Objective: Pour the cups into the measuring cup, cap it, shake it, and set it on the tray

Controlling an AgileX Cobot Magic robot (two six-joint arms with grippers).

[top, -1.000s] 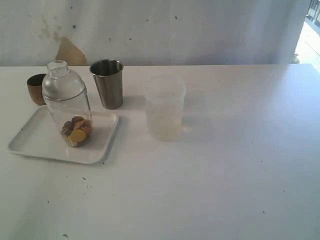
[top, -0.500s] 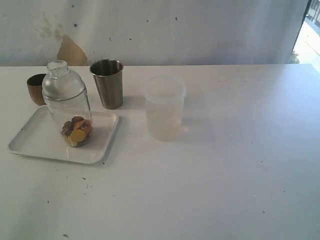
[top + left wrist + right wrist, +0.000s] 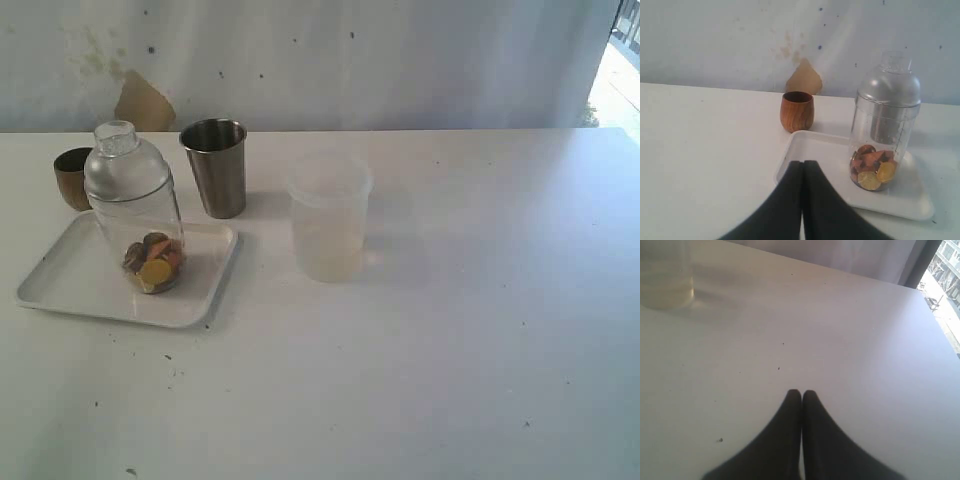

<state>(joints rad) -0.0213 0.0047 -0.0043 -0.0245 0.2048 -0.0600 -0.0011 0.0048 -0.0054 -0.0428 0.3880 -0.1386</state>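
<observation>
Your left gripper (image 3: 802,163) has its two dark fingers pressed together with nothing between them. In the left wrist view its tips line up with the near rim of the shallow white rectangular plastic tray (image 3: 70,272), though you cannot tell from that view whether they touch it; your right gripper (image 3: 801,393) is likewise closed on nothing, its tips over the bare white table (image 3: 450,330), well apart from the tray. The tall, crystal-clear, straight-sided plastic measuring cup (image 3: 143,225) stands upright on the tray, about the middle of it; a clear dome-shaped lid (image 3: 125,165) with a short neck sits on top of the measuring cup; a small heap of flat round pieces (image 3: 153,265), gold, orange and brown, lies at its rounded bottom. The small rounded brown wooden cup (image 3: 72,178) stands upright on the table just behind the tray's far left corner; the taller tapered brushed-steel tumbler (image 3: 216,168) stands upright on the table just behind the tray's far right corner. In the exterior view the lid shows between these two, which stand apart from each other, and you cannot tell whether either holds anything. A frosted translucent plastic cup (image 3: 329,215) with a rim stands upright on the table to the right of the steel tumbler and the tray, near both but touching neither; its base shows at the edge of the right wrist view. Behind the table you see a pale wall (image 3: 400,60) with a tan patch (image 3: 140,103) just above the table line, behind the wooden cup and the lid.
</observation>
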